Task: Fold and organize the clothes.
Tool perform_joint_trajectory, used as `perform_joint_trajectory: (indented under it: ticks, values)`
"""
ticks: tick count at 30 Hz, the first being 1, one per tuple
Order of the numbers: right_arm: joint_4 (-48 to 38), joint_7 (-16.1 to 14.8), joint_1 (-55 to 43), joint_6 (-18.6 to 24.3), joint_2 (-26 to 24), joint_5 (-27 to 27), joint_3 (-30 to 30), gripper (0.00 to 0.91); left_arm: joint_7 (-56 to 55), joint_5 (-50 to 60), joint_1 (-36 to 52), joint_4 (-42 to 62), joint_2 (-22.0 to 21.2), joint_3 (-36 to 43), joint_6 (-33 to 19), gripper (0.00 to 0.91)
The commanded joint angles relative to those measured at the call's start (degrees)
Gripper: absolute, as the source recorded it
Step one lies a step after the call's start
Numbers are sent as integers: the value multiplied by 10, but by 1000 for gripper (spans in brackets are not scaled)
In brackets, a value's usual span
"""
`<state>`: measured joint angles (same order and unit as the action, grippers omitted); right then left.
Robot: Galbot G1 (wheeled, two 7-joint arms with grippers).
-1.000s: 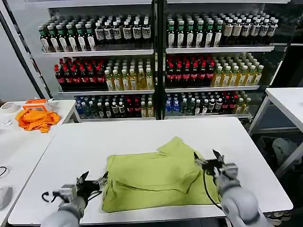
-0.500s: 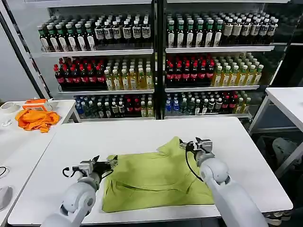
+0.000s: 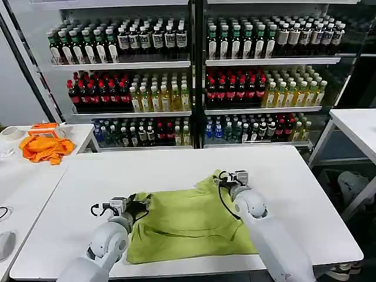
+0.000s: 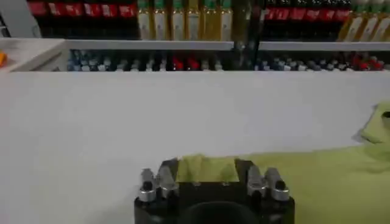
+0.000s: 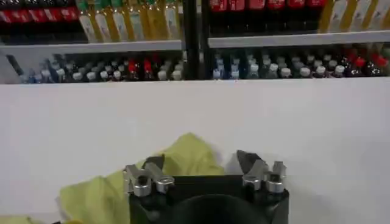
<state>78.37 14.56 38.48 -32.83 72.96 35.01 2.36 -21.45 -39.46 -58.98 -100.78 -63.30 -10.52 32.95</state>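
Observation:
The clothes are one yellow-green T-shirt (image 3: pixel 191 226) lying roughly folded on the white table (image 3: pixel 117 170), with a sleeve (image 3: pixel 212 181) sticking out at its far right. My left gripper (image 3: pixel 141 202) is at the shirt's far left corner. It is open, and the cloth edge (image 4: pixel 207 167) lies between its fingers (image 4: pixel 168 165). My right gripper (image 3: pixel 226 176) is low over the sleeve and also open. The sleeve tip (image 5: pixel 189 155) lies just ahead of it, between its spread fingertips (image 5: pixel 247 159). The shirt's printed side is hidden.
An orange cloth (image 3: pixel 46 148) and a tape roll (image 3: pixel 9 132) lie on a side table at the left. Shelves of bottles (image 3: pixel 194 88) stand behind the table. Another white table (image 3: pixel 358 126) stands at the right. Bare tabletop surrounds the shirt.
Both grippers have moved away from the table's near edge. The left went to the shirt's far left corner, the right up to the sleeve. The shirt has barely shifted.

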Motion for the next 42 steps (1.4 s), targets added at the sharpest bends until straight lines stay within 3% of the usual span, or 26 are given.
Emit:
perform_joint_trajectory:
  ticks: [1,4,7,18,30,42]
  values:
    - [-17,-1,-3,-2,8,6,-10,0,13,-4,-4,13,0,9,1,20]
    - [-12,-1,1,2,3,-4,-15,0,16,-5,-10,11,1,7,1,20]
    - [-7,-3,7,42,-8,-38,-33,0,19,-7,-14,5,3,3,0,20]
    - [106,0,38,46,-36,-12,-12,0,33,-33,-34,-78,29,-29,-26,20]
    - [289,10,179,40,-72,-10,94,0,56,-54,-136,-176,37,-85,-32,20]
    - [445,11,353,29,-93,-7,186,0,69,-18,-237,-244,15,-118,-22,20]
